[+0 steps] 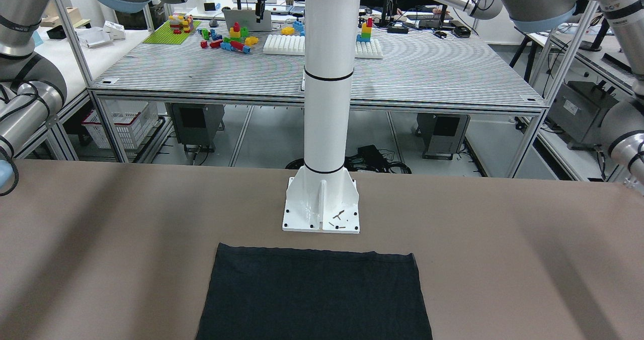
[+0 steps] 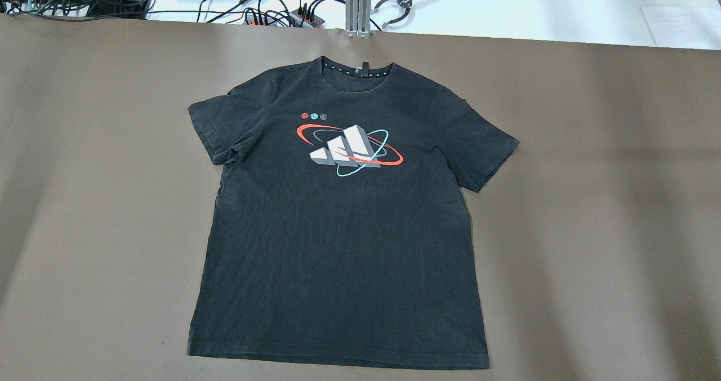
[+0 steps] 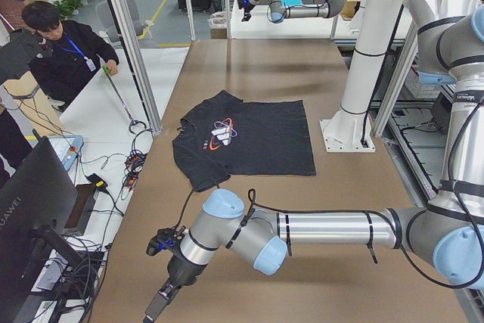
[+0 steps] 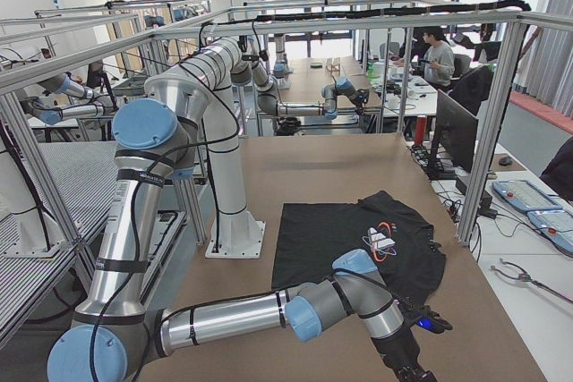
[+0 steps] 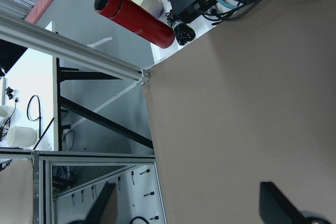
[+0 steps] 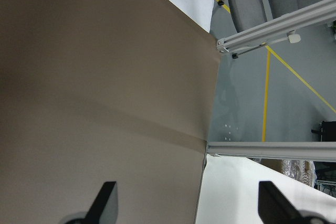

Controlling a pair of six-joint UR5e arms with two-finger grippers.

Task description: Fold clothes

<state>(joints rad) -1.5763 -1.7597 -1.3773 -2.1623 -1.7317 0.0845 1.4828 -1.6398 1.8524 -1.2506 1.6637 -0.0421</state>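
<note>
The clothes are one black T-shirt (image 2: pixel 338 229) with a red, white and teal print on the chest. It lies spread flat, front up, in the middle of the brown table, collar toward the far edge; its hem (image 1: pixel 312 294) lies just in front of the white pole's base plate (image 1: pixel 322 209). My left gripper (image 5: pixel 189 208) hangs open over the table's end, far from the shirt (image 3: pixel 249 141). Over the opposite end, my right gripper (image 6: pixel 189 205) is open too, with nothing between its fingers. Neither touches the shirt (image 4: pixel 331 239).
The white pole (image 3: pixel 363 58) stands at the robot's side of the table. A red flask (image 5: pixel 134 17) and cables lie beyond the left end. A person (image 3: pixel 60 51) stands at the side bench. A grabber tool (image 2: pixel 394 6) lies past the far edge.
</note>
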